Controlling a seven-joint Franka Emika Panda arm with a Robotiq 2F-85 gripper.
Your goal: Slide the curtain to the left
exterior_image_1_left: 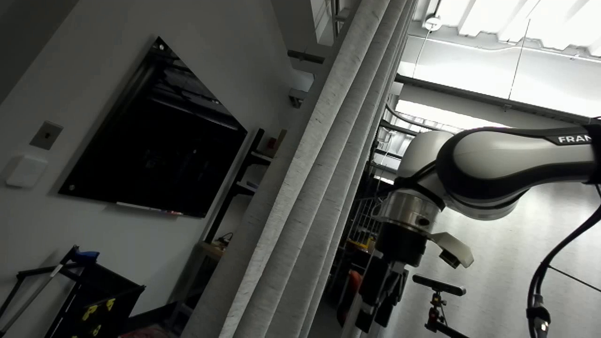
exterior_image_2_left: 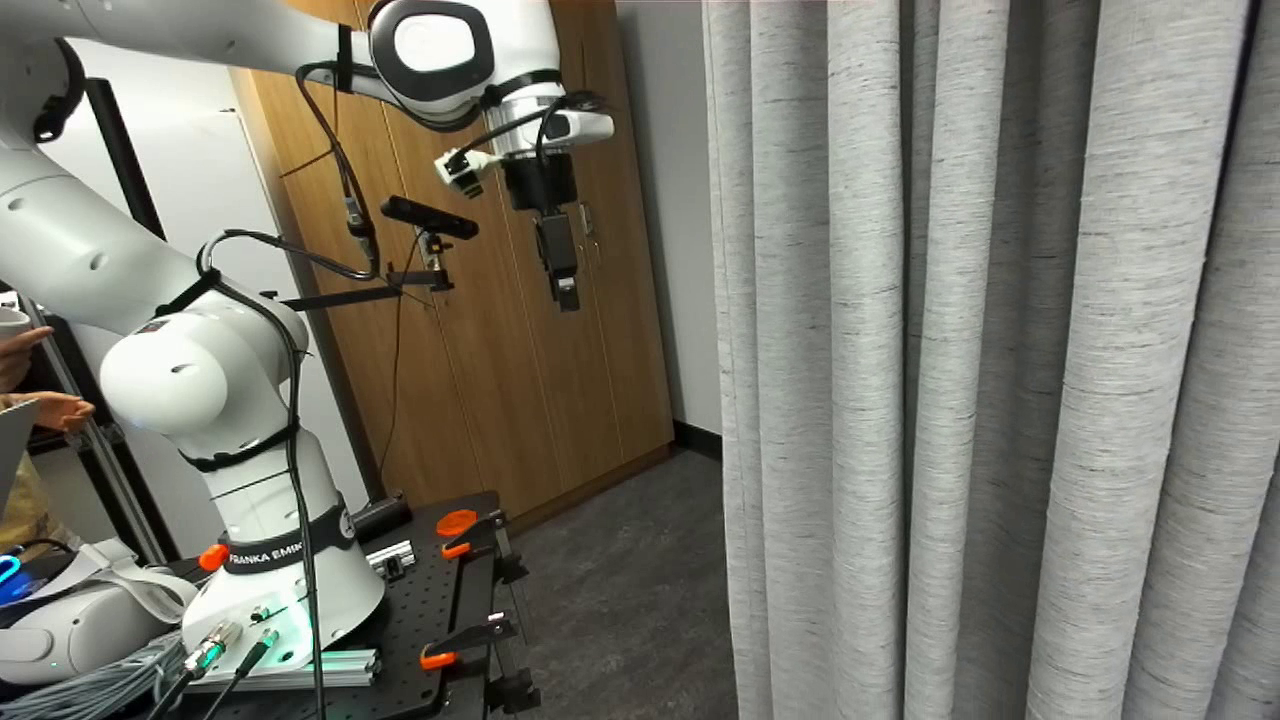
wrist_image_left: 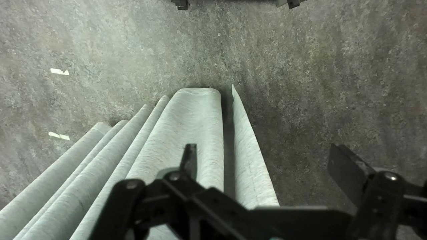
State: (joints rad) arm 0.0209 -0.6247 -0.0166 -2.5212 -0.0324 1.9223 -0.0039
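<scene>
The light grey curtain (exterior_image_1_left: 319, 178) hangs in deep vertical pleats. It fills the right side of an exterior view (exterior_image_2_left: 865, 360), with its free edge toward the robot. In the wrist view the curtain (wrist_image_left: 186, 133) spreads from the lower left to the middle, and its last fold lies between the two fingers in the picture. My gripper (wrist_image_left: 263, 150) is open and holds nothing. It points down beside the curtain's free edge, apart from the fabric in both exterior views (exterior_image_1_left: 374, 317) (exterior_image_2_left: 566, 295). How near the fingers are to the fabric in depth is hard to tell.
A camera on a bracket (exterior_image_2_left: 430, 215) stands between the arm and a wooden cabinet (exterior_image_2_left: 500, 400). The robot base sits on a black table (exterior_image_2_left: 420, 610) with orange-tipped clamps. A black screen (exterior_image_1_left: 155, 141) and a black cart (exterior_image_1_left: 98, 291) are beyond the curtain. A person's hands (exterior_image_2_left: 55, 410) show at an edge.
</scene>
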